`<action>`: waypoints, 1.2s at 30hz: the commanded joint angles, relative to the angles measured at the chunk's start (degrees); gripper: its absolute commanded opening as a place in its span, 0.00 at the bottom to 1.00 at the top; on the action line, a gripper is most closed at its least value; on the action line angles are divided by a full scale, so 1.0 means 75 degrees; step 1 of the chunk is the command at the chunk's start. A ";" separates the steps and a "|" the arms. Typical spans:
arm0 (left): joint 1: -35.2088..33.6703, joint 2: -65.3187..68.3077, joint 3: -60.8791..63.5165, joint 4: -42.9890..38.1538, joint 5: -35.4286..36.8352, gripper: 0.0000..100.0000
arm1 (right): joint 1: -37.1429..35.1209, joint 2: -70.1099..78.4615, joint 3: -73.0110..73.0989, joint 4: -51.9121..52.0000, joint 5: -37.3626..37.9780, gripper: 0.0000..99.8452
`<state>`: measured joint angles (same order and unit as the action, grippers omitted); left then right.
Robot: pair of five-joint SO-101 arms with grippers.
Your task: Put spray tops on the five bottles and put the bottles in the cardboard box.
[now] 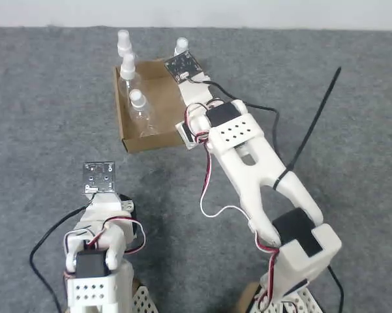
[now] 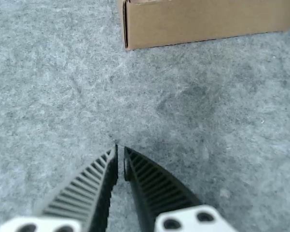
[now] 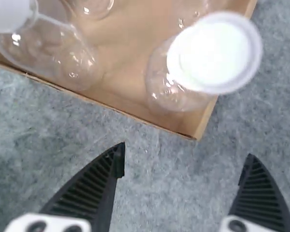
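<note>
- Judging from the layout, the step in hand is the gripping of a bottle in the cardboard box. The right pincer stands wide open and empty, over the grey carpet just outside the box wall.
- The corner bottle stands upright inside the box, near that wall, with its white spray top on. It looks set down and free of the fingers.
- To finish well, the right pincer should be brought in to a bottle and its fingers closed on it. A sideways sweep could catch the spray top and tip the light bottle.
- The right arm lies across the near corner of the box, so any later pull-back should rise first and only then come home, or the box may be dragged along.
- The other bottles are in the box too, two of them close together along its far side from the arm. They look light and easy to knock over.
- Four spray tops can be counted from the high view. The arm covers part of the box, so I cannot confirm all five.
- The left pincer is closed on nothing, low over the carpet and well apart from the box. It is best left parked there.
</note>
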<state>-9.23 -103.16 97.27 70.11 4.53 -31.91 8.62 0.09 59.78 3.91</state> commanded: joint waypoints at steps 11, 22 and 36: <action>-0.0023 0.0023 -0.0088 0.0059 -0.0094 0.01 | -0.0053 -0.1495 -0.0293 0.1248 -0.0070 0.32; -0.0023 0.0023 -0.0088 0.0059 -0.0094 0.01 | -0.0029 -0.2174 -0.0281 0.2104 -0.0070 0.32; -0.0023 0.0023 -0.0088 0.0059 -0.0094 0.01 | -0.0041 -0.3546 0.0797 0.2022 -0.0035 0.32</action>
<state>-9.23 -103.16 97.27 70.11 4.53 -31.91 -13.10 6.07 74.81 4.09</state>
